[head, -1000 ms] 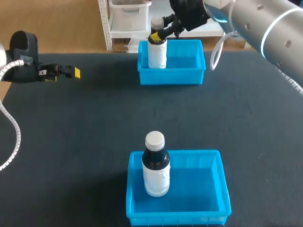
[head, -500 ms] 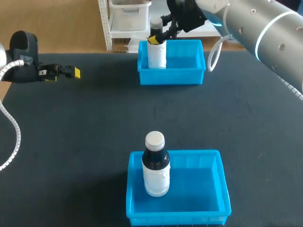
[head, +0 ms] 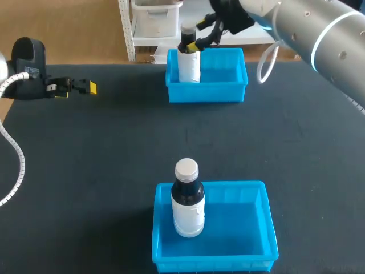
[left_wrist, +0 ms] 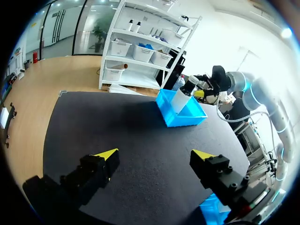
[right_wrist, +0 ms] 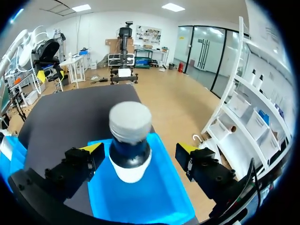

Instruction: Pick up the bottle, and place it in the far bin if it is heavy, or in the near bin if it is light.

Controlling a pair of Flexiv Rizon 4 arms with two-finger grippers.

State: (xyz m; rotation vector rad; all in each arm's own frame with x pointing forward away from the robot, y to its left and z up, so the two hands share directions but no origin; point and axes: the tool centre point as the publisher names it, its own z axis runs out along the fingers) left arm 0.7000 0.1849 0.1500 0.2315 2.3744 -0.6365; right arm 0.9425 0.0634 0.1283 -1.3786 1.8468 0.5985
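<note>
Since a second ago the right pincer [head: 199,34] has let go of the bottle's neck and drawn slightly back toward its own arm; its yellow tips, which were pressed against the bottle [head: 189,61], now stand clear of it. The bottle itself has hardly shifted and stands upright in the far bin [head: 206,93], close to the bin's left wall.

As I judge it, the task is nearly finished: the bottle was sorted as heavy, set into the far bin and released. What seems to remain is only lifting the right arm away without knocking the cap. A second bottle [head: 187,201] already stands upright in the near bin [head: 228,254], against its left side.

From the right wrist view the right pincer [right_wrist: 139,148] is released. Its two fingers flank the bottle [right_wrist: 130,140] at neck height with a visible gap on each side, neither tip touching. The bottle therefore sits between the open fingers, resting on the floor of the far bin [right_wrist: 140,199].

The left pincer [head: 85,87] hangs over the far left of the desk [head: 114,171], well apart from both bins. Seen from its own wrist, the left pincer [left_wrist: 154,153] is spread wide with nothing between its fingers; the far bin [left_wrist: 185,118] and the bottle [left_wrist: 180,99] lie well ahead of it.
</note>
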